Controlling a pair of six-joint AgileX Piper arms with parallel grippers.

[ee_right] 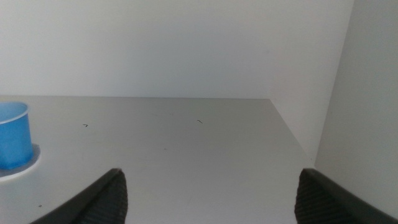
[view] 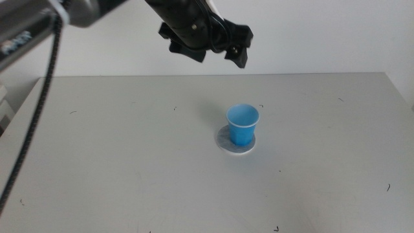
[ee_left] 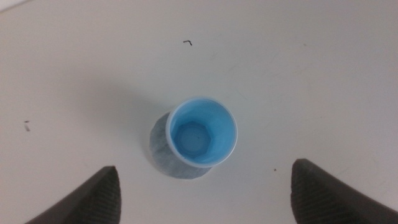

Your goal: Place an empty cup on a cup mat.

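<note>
The blue cup [view: 243, 125] stands upright and empty on the grey cup mat [view: 228, 142] near the middle of the table. My left gripper [view: 220, 55] hangs open and empty high above the cup, toward the back of the table. In the left wrist view I look straight down into the cup [ee_left: 202, 131], with the mat [ee_left: 163, 152] showing from under it. My left gripper's jaws [ee_left: 205, 193] are wide apart. The right wrist view shows the cup [ee_right: 12, 135] on the mat [ee_right: 18, 170] far off to the side. My right gripper [ee_right: 208, 199] is open and empty, out of the middle view.
The grey table [view: 116, 168] has small dark marks scattered on it. A white wall stands behind the table's back edge. In the right wrist view a wall [ee_right: 367, 93] rises beside the table's side edge.
</note>
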